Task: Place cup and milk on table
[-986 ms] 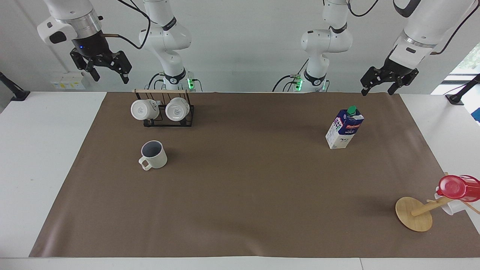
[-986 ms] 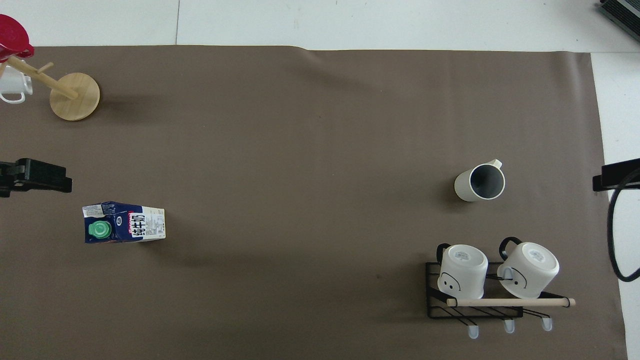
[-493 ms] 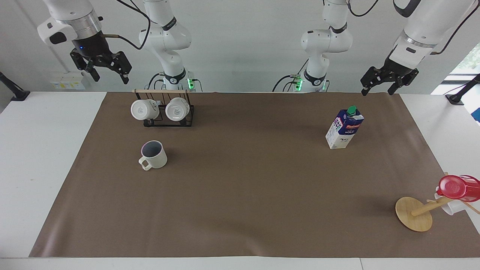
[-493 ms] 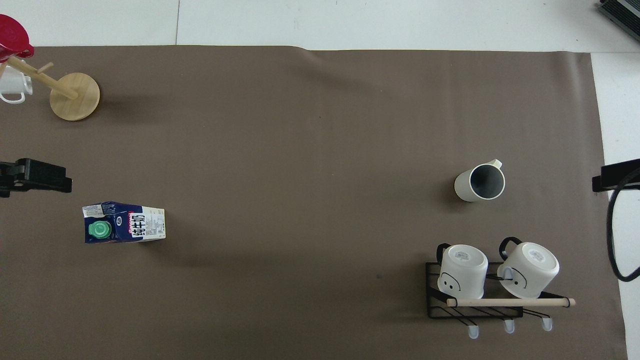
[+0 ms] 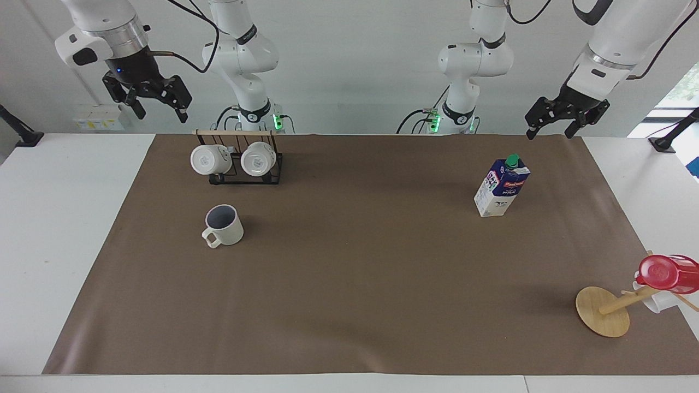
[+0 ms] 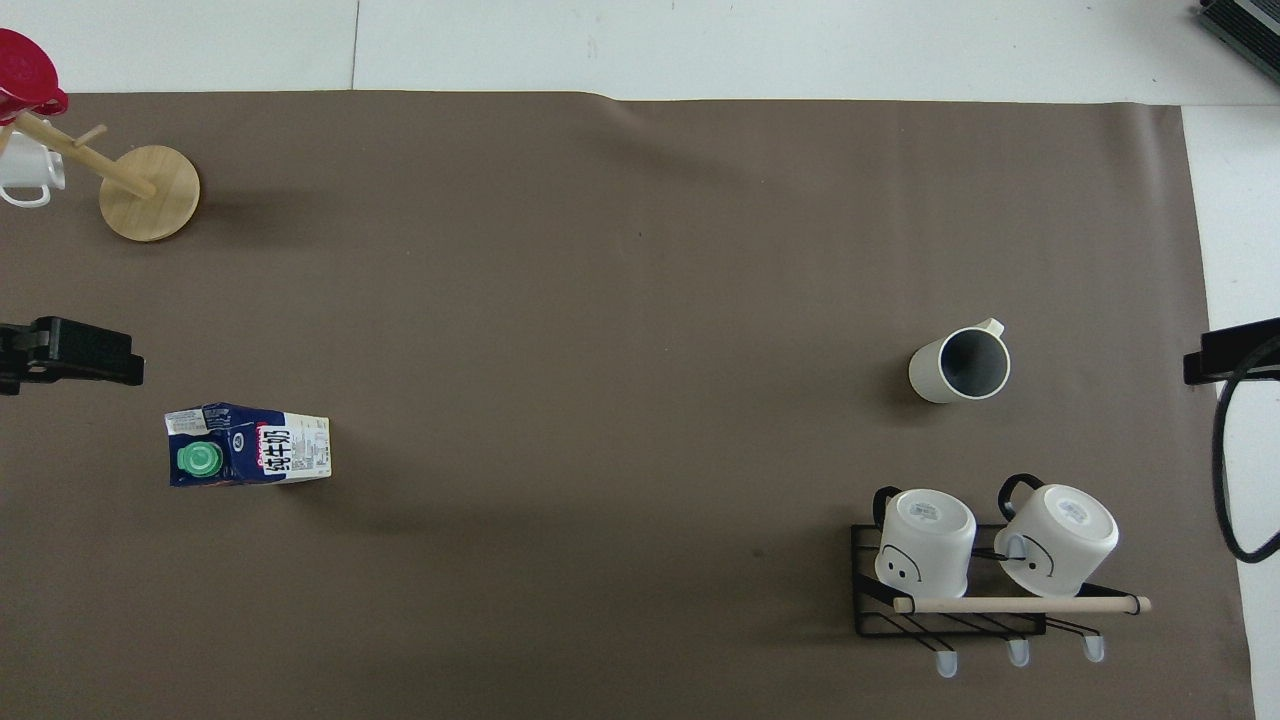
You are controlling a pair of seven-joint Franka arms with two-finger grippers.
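The cup (image 5: pixel 224 225) stands upright on the brown mat (image 5: pixel 349 284), in the left half of the facing view just below centre height, its small loop handle turned toward the lower left of that frame. In the overhead view it (image 6: pixel 960 365) sits at the right, a little above the middle, nothing touching it. Just above it in the facing view, nearer to the robots, is a black wire rack (image 5: pixel 246 164) with a wooden bar, carrying two white mugs (image 5: pixel 210 159) on their sides.

The milk (image 5: pixel 501 186) stands upright on the mat in the right half of the facing view, green cap on top. In the overhead view it (image 6: pixel 247 457) is at the left, below mid-height, well apart from the cup.

The right gripper (image 5: pixel 158 106) hangs in the air at the upper left of the facing view, above the table's (image 5: pixel 65 218) white edge beside the rack, fingers spread wide and holding nothing. The left gripper (image 5: pixel 551 128) hangs at the upper right, over the mat's upper corner, also spread apart and empty. Both arms wait.

At the lower right of the facing view a wooden mug tree (image 5: pixel 606 311) stands upright, with a red cup (image 5: pixel 669 273) on it
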